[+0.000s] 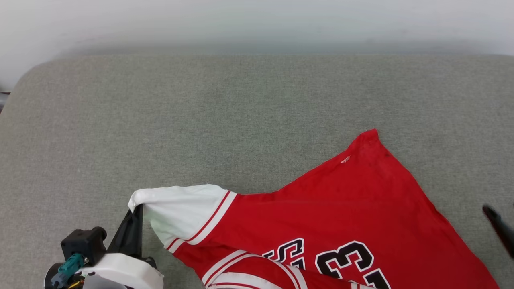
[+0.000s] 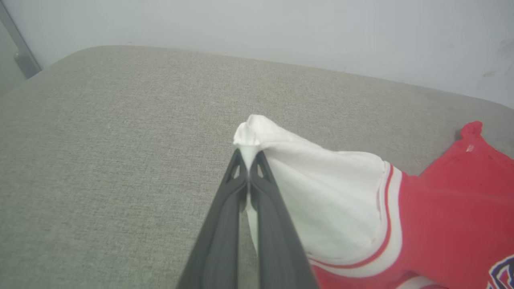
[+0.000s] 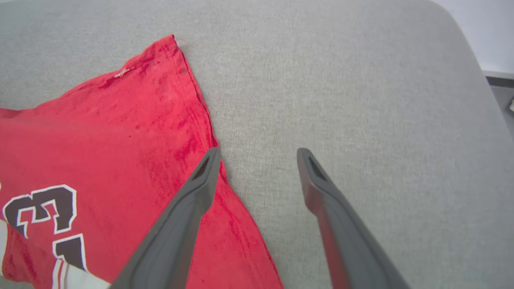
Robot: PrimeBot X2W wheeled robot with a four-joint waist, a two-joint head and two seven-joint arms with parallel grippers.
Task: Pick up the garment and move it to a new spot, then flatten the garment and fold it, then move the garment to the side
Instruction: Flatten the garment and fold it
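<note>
The garment [image 1: 345, 216], a red jersey T-shirt with white sleeves and black lettering, lies on the grey cushion at the lower right of the head view. My left gripper [image 1: 136, 210] is shut on the tip of its white sleeve [image 2: 321, 192], pinching the cloth between both fingers [image 2: 249, 168]. My right gripper [image 3: 257, 156] is open above the garment's [image 3: 100, 140] right edge, with one finger over the red cloth and the other over bare cushion, nothing between them. One dark fingertip of the right gripper [image 1: 500, 228] shows at the head view's right edge.
The grey fabric cushion [image 1: 241, 112] stretches far and left of the garment, with rounded corners. A pale wall [image 1: 257, 20] rises behind it. The cushion's right edge [image 3: 478, 72] drops off toward the floor.
</note>
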